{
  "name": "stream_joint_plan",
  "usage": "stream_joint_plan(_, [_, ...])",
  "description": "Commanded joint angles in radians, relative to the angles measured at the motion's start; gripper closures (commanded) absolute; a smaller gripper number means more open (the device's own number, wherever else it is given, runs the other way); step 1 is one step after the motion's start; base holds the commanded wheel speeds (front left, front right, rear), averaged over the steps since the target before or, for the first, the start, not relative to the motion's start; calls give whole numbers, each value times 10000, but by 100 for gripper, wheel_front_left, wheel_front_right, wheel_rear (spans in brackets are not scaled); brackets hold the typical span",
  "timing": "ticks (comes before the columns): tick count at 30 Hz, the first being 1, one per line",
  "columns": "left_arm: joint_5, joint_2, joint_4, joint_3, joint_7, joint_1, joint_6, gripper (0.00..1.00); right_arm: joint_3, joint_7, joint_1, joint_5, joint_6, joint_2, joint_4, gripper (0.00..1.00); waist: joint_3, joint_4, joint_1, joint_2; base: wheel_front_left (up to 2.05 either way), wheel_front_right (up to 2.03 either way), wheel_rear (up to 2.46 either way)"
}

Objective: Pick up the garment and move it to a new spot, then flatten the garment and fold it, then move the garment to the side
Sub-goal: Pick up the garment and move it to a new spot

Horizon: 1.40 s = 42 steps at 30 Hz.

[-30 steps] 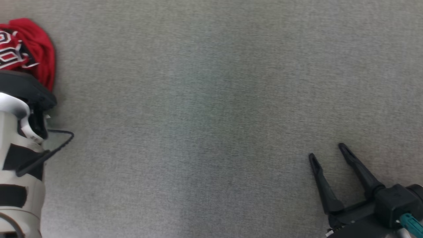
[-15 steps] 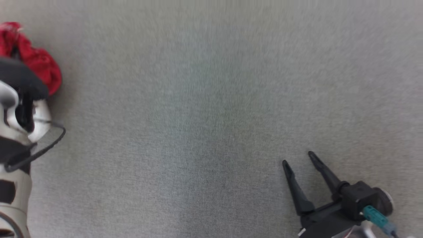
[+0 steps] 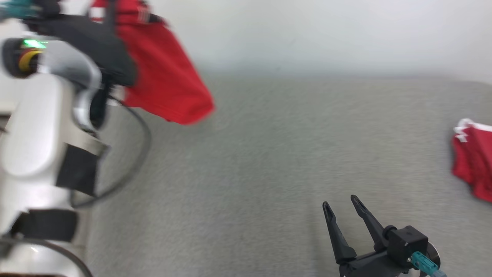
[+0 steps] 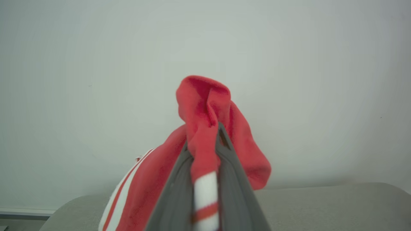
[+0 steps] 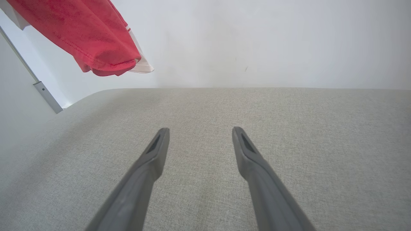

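Note:
The garment (image 3: 165,84) is a red shirt with white stripes. It hangs in the air at the upper left of the head view, clear of the grey surface (image 3: 250,161). In the left wrist view my left gripper (image 4: 205,138) is shut on a bunched fold of the garment (image 4: 205,99), with red cloth spilling over both fingers. The garment's lower hem (image 5: 90,35) also hangs at the top left of the right wrist view. My right gripper (image 3: 340,202) stands open low over the surface at the lower right, fingers (image 5: 154,150) apart and nothing between them.
Another red and white cloth (image 3: 472,157) lies on the surface at the right edge. A pale wall (image 3: 326,34) rises behind the surface. My pale left forearm (image 3: 38,127) and its cable take up the left side. A metal strip (image 5: 45,93) runs down the wall at left.
My left gripper has shut on the garment and lifted it off the surface. The head camera has tilted up, bringing the wall and the other red cloth into view. My right gripper stays open.

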Motion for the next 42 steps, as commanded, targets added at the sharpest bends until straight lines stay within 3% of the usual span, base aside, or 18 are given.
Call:
stream_joint_plan(1, [-85, -65, -201, -56, 52, 215, -2, 100, 14, -28, 117, -61, 9, 55, 17, 0, -1185, -1347, 4, 2, 0, 0, 0])
stream_joint_plan(8, [-371, -841, -3278, -816, 539, 1796, 176, 100, -111, 74, 233, -169, 9, 95, -138, 0, -1128, -2696, 4, 2, 0, 0, 0])
stream_joint_plan(14, [-829, -1170, -4401, -1359, 446, 3424, 607, 100, -129, 152, 144, -194, 9, 72, -228, 0, -852, -3555, 4, 2, 0, 0, 0])
stream_joint_plan(20, [-962, -1256, -3788, -1434, -134, 5065, 1278, 100, -135, 132, 109, -213, 9, 64, -277, 0, -617, -3937, 4, 2, 0, 0, 0])
stream_joint_plan(27, [-483, -1070, -1719, -1611, -1330, 6289, 1486, 100, -96, 110, 43, -200, 9, 35, -241, 0, -479, -3782, 4, 2, 0, 0, 0])
stream_joint_plan(28, [-408, -1090, -1436, -1696, -1541, 6387, 1437, 42, -82, 123, 59, -204, 9, 22, -214, 0, -491, -3711, 4, 2, 0, 0, 0])
stream_joint_plan(29, [-371, -1125, -1168, -1811, -1769, 6455, 1346, 0, -93, 132, 82, -211, 9, 13, -198, 0, -505, -3627, 4, 2, 0, 0, 0])
stream_joint_plan(36, [-996, -1286, -273, -1861, -3521, 7002, 772, 0, -69, 173, 145, -198, 9, -28, -175, 0, -720, -3054, 4, 2, 0, 0, 0])
stream_joint_plan(42, [-668, -809, -1044, -1343, -4577, 7863, 843, 0, -231, 242, 361, -243, 9, -55, -246, 0, -958, -2529, 4, 2, 0, 0, 0])
